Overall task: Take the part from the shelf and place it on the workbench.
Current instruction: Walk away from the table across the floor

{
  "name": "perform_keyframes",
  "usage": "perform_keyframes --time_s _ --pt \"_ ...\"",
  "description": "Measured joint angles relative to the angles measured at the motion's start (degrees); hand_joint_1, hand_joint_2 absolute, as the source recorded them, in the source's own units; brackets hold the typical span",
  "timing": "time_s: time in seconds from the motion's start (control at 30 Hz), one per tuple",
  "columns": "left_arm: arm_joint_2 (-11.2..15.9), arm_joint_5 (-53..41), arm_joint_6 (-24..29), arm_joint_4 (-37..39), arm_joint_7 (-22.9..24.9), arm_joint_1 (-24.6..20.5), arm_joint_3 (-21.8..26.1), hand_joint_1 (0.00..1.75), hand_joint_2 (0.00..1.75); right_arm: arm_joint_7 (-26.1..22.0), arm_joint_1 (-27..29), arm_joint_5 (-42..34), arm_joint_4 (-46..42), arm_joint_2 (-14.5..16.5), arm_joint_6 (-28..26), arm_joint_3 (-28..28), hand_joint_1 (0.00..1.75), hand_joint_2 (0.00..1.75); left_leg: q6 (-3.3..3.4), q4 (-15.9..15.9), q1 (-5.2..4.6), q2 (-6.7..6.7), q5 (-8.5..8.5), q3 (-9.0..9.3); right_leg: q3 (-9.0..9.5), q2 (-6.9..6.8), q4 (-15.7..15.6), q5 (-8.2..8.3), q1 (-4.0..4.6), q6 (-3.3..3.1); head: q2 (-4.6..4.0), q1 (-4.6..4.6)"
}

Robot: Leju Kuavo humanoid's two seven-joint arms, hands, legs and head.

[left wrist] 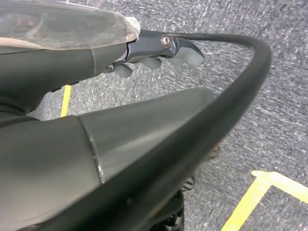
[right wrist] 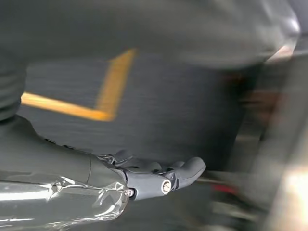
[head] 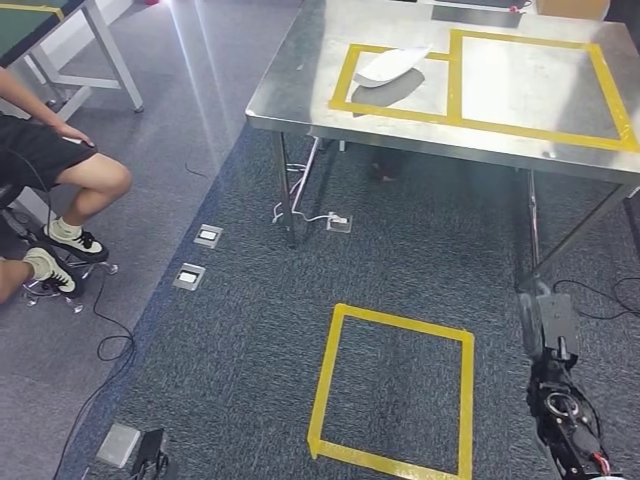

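A white, flat, elongated part (head: 392,65) lies on the steel workbench (head: 302,90), inside the left of two yellow-taped boxes. The bench stands ahead of me, across a stretch of grey carpet. My right arm (head: 562,400) hangs at the lower right of the head view, well short of the bench. In the right wrist view my right hand (right wrist: 160,175) has its fingers stretched out and holds nothing; the picture is blurred. My left hand (left wrist: 160,50) hangs over the carpet with straight fingers and nothing in them.
A yellow-taped square (head: 392,390) marks the carpet in front of me. A person (head: 68,170) sits on a chair at the left, with cables and floor sockets (head: 198,255) nearby. Another table (head: 45,30) stands at the far left.
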Motion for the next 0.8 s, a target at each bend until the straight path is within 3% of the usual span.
perform_keyframes --time_s 0.07,0.13,0.17,0.23,0.3,0.33,0.37,0.4,0.47,0.53,0.63,0.67,0.73,0.8 --pt "0.0 -0.2 0.1 0.0 0.0 0.0 0.0 0.0 0.0 2.2 0.4 -0.7 6.6 0.2 0.7 -0.2 0.0 1.75 -0.6 0.2 -0.02 0.03 0.46 -0.33 1.68 -0.01 -3.0 0.03 0.36 -0.45 0.0 0.11" --pt "0.0 -0.5 0.2 0.0 0.1 0.1 0.0 0.0 0.0 4.3 1.2 -0.8 12.3 0.7 1.3 -0.2 0.0 1.75 -1.32 0.4 0.0 0.09 0.57 -0.6 1.7 -0.02 -3.7 0.43 0.21 -0.82 0.0 0.26" --pt "0.1 -0.6 0.2 0.0 0.1 0.1 0.0 0.0 0.0 5.6 1.6 -0.7 14.7 1.0 1.7 -0.2 0.0 1.75 -1.73 1.2 -0.02 0.17 -0.2 -1.0 1.57 -0.03 -4.0 0.66 0.02 -1.12 0.0 0.15" --pt "0.1 -0.9 0.2 0.0 0.4 -0.3 0.0 0.0 0.0 7.8 2.5 -0.6 18.9 1.7 2.5 -0.1 0.0 1.75 -2.55 6.0 0.18 0.33 -4.12 -3.11 0.93 -0.08 -4.4 1.23 -0.31 -1.83 0.0 -0.58" --pt "0.2 -1.0 0.2 0.0 0.7 -0.6 0.0 0.0 0.0 9.7 3.7 -0.4 22.5 2.4 3.0 -0.1 0.0 1.75 -3.1 14.0 0.53 0.37 -8.65 -6.15 -0.15 -0.14 -4.2 1.79 -0.27 -2.19 0.0 -1.38" --pt "0.2 -1.1 0.2 0.0 0.9 -0.7 0.0 0.0 0.0 10.4 4.2 -0.3 24.1 2.7 3.1 0.0 0.0 1.75 -3.27 16.8 0.66 0.38 -9.6 -6.95 -0.68 -0.17 -4.0 2.05 -0.26 -2.2 0.0 -1.62" --pt "0.2 -1.2 0.2 0.0 1.0 -0.7 0.0 0.0 0.0 10.9 4.7 -0.1 25.4 2.9 3.2 0.0 0.0 1.75 -3.34 17.7 0.75 0.39 -9.36 -6.73 -1.21 -0.17 -3.8 2.3 -0.26 -2.18 0.0 -1.85" --pt "0.2 -1.2 0.2 0.0 1.1 -0.7 0.0 0.0 0.0 11.1 5.1 -0.1 26.4 3.1 3.2 0.0 0.0 1.75 -3.34 16.0 0.81 0.39 -8.08 -5.29 -1.71 -0.11 -3.6 2.53 -0.28 -2.13 0.0 -2.09" --pt "0.3 -1.3 0.2 0.0 1.1 -0.9 0.0 0.0 0.0 11.5 5.4 0.0 28.1 3.4 3.2 0.1 0.0 1.75 -3.06 7.8 0.87 0.36 -5.18 0.01 -2.46 0.12 -3.2 2.94 -0.27 -1.86 0.0 -2.61" --pt "0.4 -1.4 0.2 0.0 1.1 -1.3 0.0 0.0 0.0 12.0 5.3 -0.2 29.8 3.7 3.3 0.1 0.0 1.75 -2.47 1.4 0.67 0.3 -3.96 3.89 -2.8 0.28 -3.0 3.38 -0.15 -1.34 0.0 -2.93" --pt "0.4 -1.5 0.2 0.0 1.2 -1.6 0.0 0.0 0.0 12.8 5.7 -1.1 31.9 4.1 3.8 0.1 0.0 1.75 -1.45 -0.1 0.56 0.33 -3.49 4.23 -3.0 0.39 -3.1 3.96 -0.04 -0.28 0.0 -2.85" --pt "0.4 -1.6 0.2 0.0 1.3 -1.6 0.0 0.0 0.0 13.0 6.0 -1.4 32.3 4.2 3.9 0.1 0.0 1.75 -1.01 -0.3 0.68 0.42 -3.22 4.04 -3.26 0.43 -2.6 3.46 -0.06 -0.02 0.0 -2.79" --pt "0.3 -1.5 0.3 0.0 1.5 -1.6 0.0 0.0 0.0 13.4 6.5 -1.9 33.4 4.5 3.9 0.1 0.0 1.75 -0.06 -0.6 0.92 0.64 -2.43 3.39 -4.86 0.48 1.5 -0.29 -0.1 0.27 0.0 -2.11" --pt "0.4 -1.4 0.5 0.0 1.6 -1.6 0.0 0.0 0.0 14.2 7.0 -2.3 34.4 4.9 3.9 0.1 0.0 1.75 0.36 -0.6 0.76 0.79 -1.74 2.47 -7.38 0.47 9.5 -5.66 -0.17 0.46 0.0 -1.23"
